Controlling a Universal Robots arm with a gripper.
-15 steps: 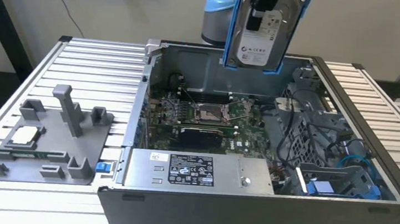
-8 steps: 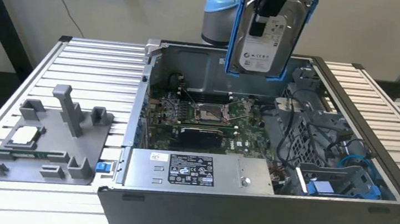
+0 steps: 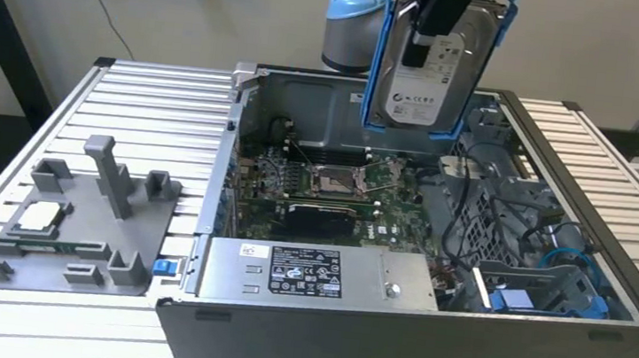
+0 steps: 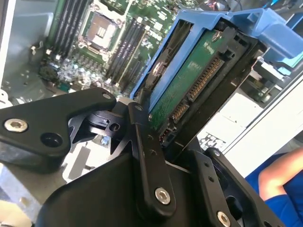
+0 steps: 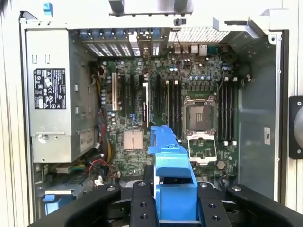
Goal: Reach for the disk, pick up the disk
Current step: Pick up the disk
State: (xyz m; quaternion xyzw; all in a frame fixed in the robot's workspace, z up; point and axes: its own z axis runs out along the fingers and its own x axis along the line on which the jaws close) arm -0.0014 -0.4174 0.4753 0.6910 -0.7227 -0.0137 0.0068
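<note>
The disk (image 3: pixel 426 74), a silver-grey drive with a white label in a blue plastic frame, hangs upright in the air above the back of the open computer case (image 3: pixel 399 330). My gripper (image 3: pixel 428 30) comes down from above and is shut on the disk's upper part. In the second wrist view the black fingers (image 4: pixel 144 137) clamp the disk (image 4: pixel 189 85) on both sides, and its green board and connector edge show. In the first wrist view the disk's blue frame (image 5: pixel 173 175) sticks out between the fingers (image 5: pixel 142 205), high over the motherboard.
Inside the case lie the motherboard (image 3: pixel 331 189), a power supply (image 3: pixel 310 272) and a blue drive bay (image 3: pixel 533 299). A grey fixture plate (image 3: pixel 77 225) with a small square chip (image 3: pixel 37 216) sits on the slatted table (image 3: pixel 149 108). A person's arm (image 4: pixel 279 175) is nearby.
</note>
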